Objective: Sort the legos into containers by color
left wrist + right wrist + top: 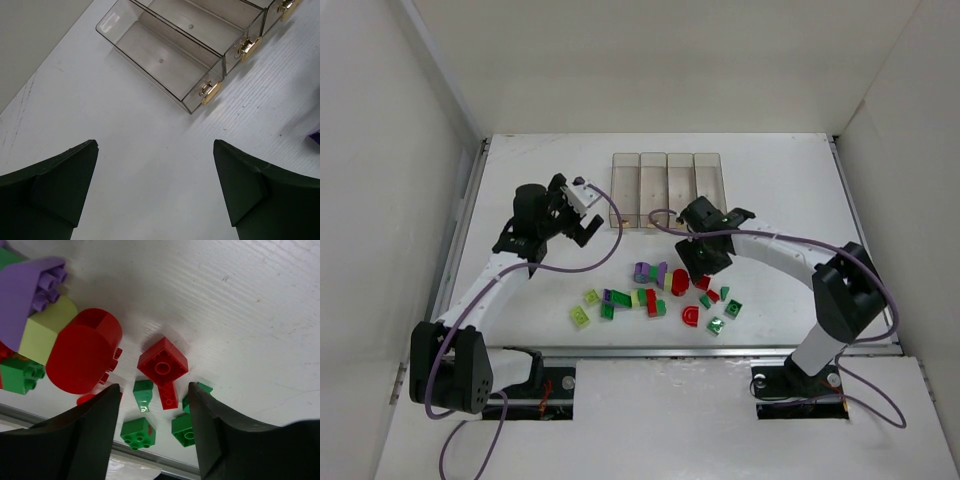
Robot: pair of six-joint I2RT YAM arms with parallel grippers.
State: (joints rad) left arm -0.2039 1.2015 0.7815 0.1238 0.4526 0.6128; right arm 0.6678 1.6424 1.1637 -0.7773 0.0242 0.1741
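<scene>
The legos [660, 290] lie in a loose cluster of red, green, purple and pale yellow-green bricks near the table's front middle. The four clear containers [666, 185] stand in a row at the back middle and look empty. My right gripper [698, 265] hovers open and empty over the cluster's right part. In the right wrist view its open gripper [154, 395] frames a red square brick [162, 365] and small green bricks [138, 432]. A big red rounded brick [85, 357] lies to the left. My left gripper [586, 218] is open and empty, left of the containers [170, 60].
White walls enclose the table on the left, back and right. A metal rail [720, 350] runs along the front edge just beyond the bricks. Each container has a gold latch [210, 92] at its near end. Purple cables trail along both arms.
</scene>
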